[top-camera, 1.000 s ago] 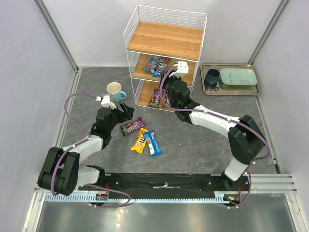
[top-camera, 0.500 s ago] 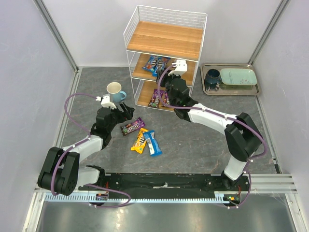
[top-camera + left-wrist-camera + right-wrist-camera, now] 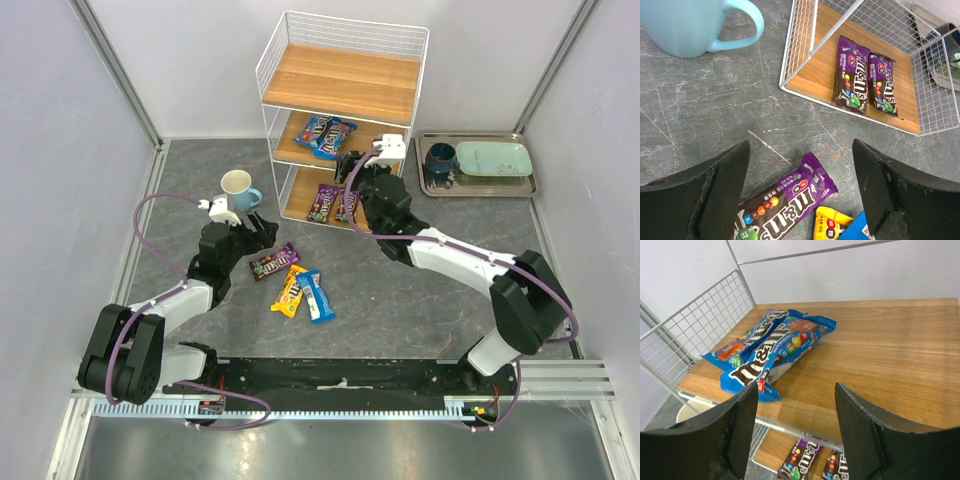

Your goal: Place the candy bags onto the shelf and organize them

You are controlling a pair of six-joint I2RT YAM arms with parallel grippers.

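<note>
While both jaws gape, the shelf is part filled

Your right jaws are spread and empty at the middle board, facing two blue bags piled together. Two purple bags lie side by side on the bottom board. Your left jaws hang wide over a third purple bag on the worktop, a yellow bag and blue bag just beside it

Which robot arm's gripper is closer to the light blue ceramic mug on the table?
Left. The left gripper hangs close beside the light blue ceramic mug; the right gripper is farther off, at the white wire shelf's middle board.
</note>
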